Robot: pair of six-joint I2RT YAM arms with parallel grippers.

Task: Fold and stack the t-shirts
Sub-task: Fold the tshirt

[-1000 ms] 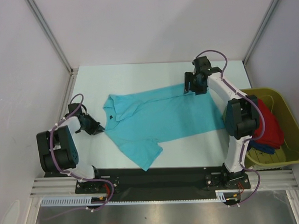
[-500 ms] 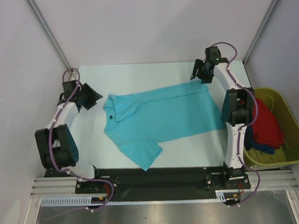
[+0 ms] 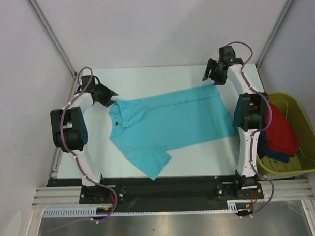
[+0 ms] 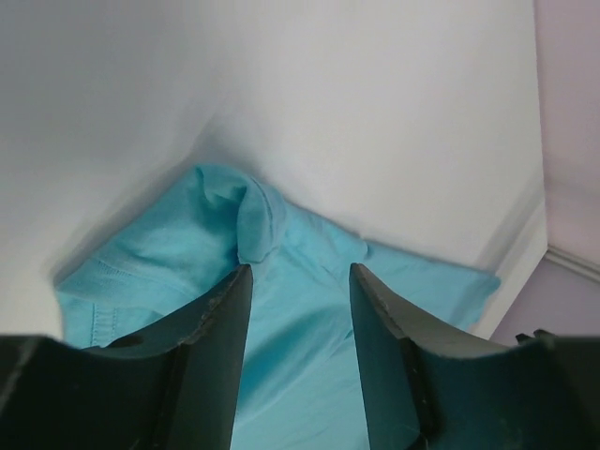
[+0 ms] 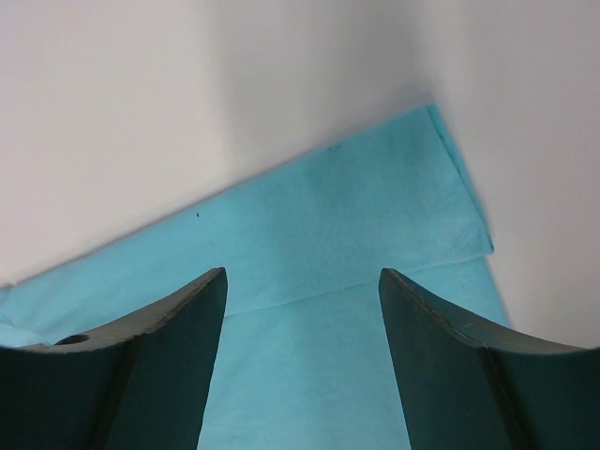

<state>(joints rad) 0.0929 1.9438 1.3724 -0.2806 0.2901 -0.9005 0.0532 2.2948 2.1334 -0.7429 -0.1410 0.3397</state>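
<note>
A turquoise t-shirt (image 3: pixel 170 122) lies spread out on the white table, collar and small dark label (image 3: pixel 116 121) at its left end, one sleeve pointing toward the near edge. My left gripper (image 3: pixel 106 95) hovers open at the shirt's far left corner. In the left wrist view, the cloth (image 4: pixel 300 375) lies below the left gripper (image 4: pixel 300 274), nothing pinched. My right gripper (image 3: pixel 214 74) hangs open just beyond the shirt's far right corner. In the right wrist view, flat turquoise cloth (image 5: pixel 309 356) lies under the right gripper (image 5: pixel 302 277). More t-shirts, red (image 3: pixel 282 132) and dark blue (image 3: pixel 270 156), lie in the tub.
An olive-green tub (image 3: pixel 311 138) stands at the table's right edge beside the right arm. Grey walls close in the table (image 3: pixel 146 79) at the back and on both sides. A black rail runs along the near edge.
My left arm swung from the shirt's near left side up to its far left corner, and its jaws opened. The right gripper drew back off the shirt's far right corner.
</note>
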